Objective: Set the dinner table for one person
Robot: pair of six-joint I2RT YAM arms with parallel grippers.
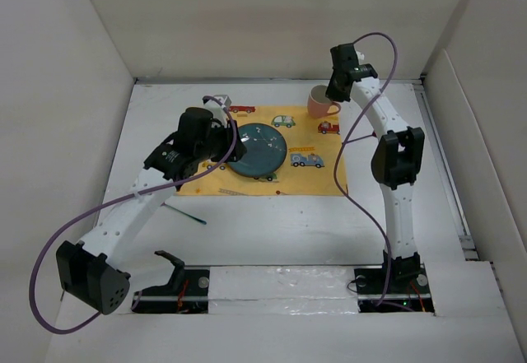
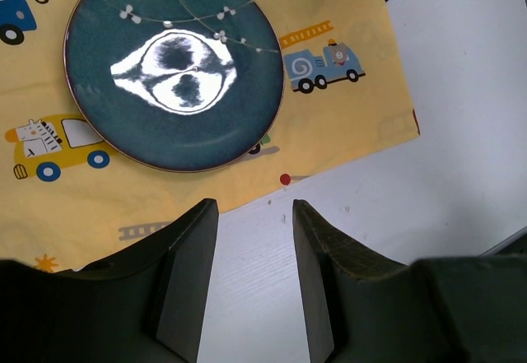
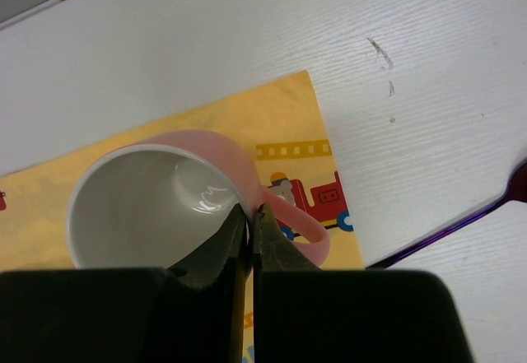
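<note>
While right gripper [image 3: 249, 211] clamps its 2 fingers on pink mug [image 3: 140, 215] rim at yellow mat [image 3: 280, 124] corner, left gripper [image 2: 251, 215], fingers apart and empty, hangs over white dinner table [image 2: 461, 91] near blue plate [image 2: 173, 145]; table lies under everything.

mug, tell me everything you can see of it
The mug is pink outside and glossy white inside, ceramic by its look, with one loop handle. It is empty and upright, at the far right corner of the yellow mat. The right claw is shut on its rim beside the handle, one finger inside and one outside.
</note>
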